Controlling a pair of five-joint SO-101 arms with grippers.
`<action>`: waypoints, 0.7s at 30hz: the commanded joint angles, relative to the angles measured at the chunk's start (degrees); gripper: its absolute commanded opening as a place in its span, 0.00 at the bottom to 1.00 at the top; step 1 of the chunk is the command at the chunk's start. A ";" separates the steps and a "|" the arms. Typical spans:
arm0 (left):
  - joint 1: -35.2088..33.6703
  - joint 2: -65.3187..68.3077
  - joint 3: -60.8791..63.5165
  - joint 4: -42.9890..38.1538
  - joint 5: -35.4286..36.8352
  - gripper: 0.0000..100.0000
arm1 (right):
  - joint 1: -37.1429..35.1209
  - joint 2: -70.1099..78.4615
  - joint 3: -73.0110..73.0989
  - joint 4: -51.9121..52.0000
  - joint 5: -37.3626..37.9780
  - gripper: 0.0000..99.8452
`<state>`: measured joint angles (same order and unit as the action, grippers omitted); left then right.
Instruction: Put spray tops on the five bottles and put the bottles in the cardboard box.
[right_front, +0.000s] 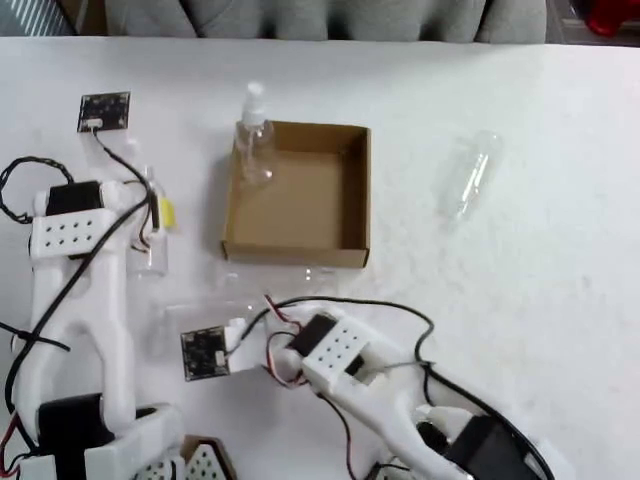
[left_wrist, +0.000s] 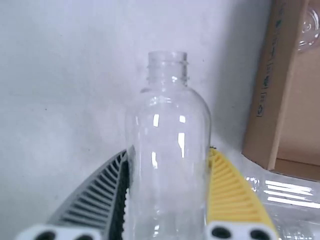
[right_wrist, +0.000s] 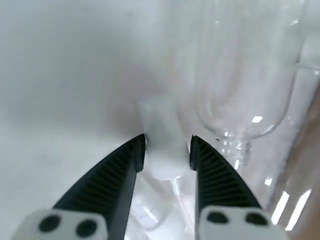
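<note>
Left wrist view: the left gripper (left_wrist: 169, 156) pinches an uncapped clear plastic bottle (left_wrist: 169, 110) beside the brown cardboard box (left_wrist: 282, 100), neck exposed, likely for the white spray top (right_wrist: 161, 127) the right gripper (right_wrist: 167, 145) clamps.

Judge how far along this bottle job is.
Done: one clear plastic bottle with a white spray top stands seemingly inside a corner of the brown cardboard box. In hand: the left gripper holds an uncapped clear plastic bottle; the right gripper pinches a white plastic spray top between its fingers. Left: capping that one, the bare clear bottle lying apart from the box, then boxing them.
</note>
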<state>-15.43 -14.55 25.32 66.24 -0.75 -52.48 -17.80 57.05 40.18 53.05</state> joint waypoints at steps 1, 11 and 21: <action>-0.31 -0.40 -3.96 -1.41 -0.53 0.02 | -0.66 3.82 -4.31 0.57 0.18 0.11; -0.04 -6.37 -3.43 -0.88 -0.26 0.02 | 1.10 -2.33 -9.67 9.98 -8.79 0.01; 10.59 -33.10 11.08 -5.45 -0.26 0.02 | 20.26 -26.68 -24.35 32.48 -34.81 0.02</action>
<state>-11.12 -36.09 31.65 65.98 -0.66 -40.26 -35.03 39.74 65.23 27.65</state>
